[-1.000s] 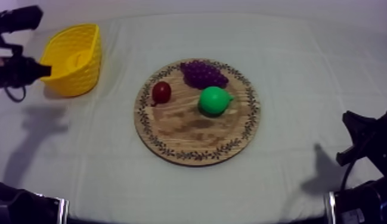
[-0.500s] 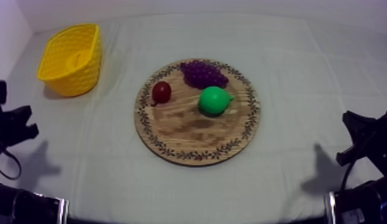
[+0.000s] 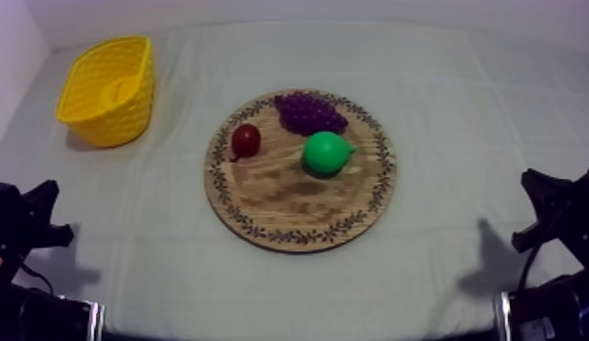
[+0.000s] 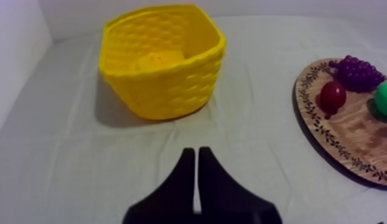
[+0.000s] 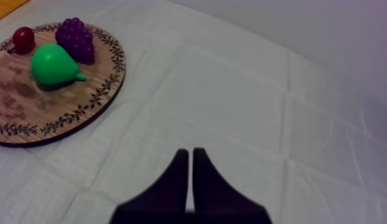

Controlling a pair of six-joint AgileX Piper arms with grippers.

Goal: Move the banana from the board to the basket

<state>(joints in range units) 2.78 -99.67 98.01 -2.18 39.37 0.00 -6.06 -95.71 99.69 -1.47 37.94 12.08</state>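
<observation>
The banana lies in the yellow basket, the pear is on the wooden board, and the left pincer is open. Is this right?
No: the left pincer is shut, as the left wrist view shows. The banana does lie in the yellow basket, with the pear on the wooden board.

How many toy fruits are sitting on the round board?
3. The bunch of grapes sits at the far rim of the wooden board, the small red fruit at its left side, the pear near the middle. None look hidden. A banana lies apart, inside the yellow basket.
</observation>
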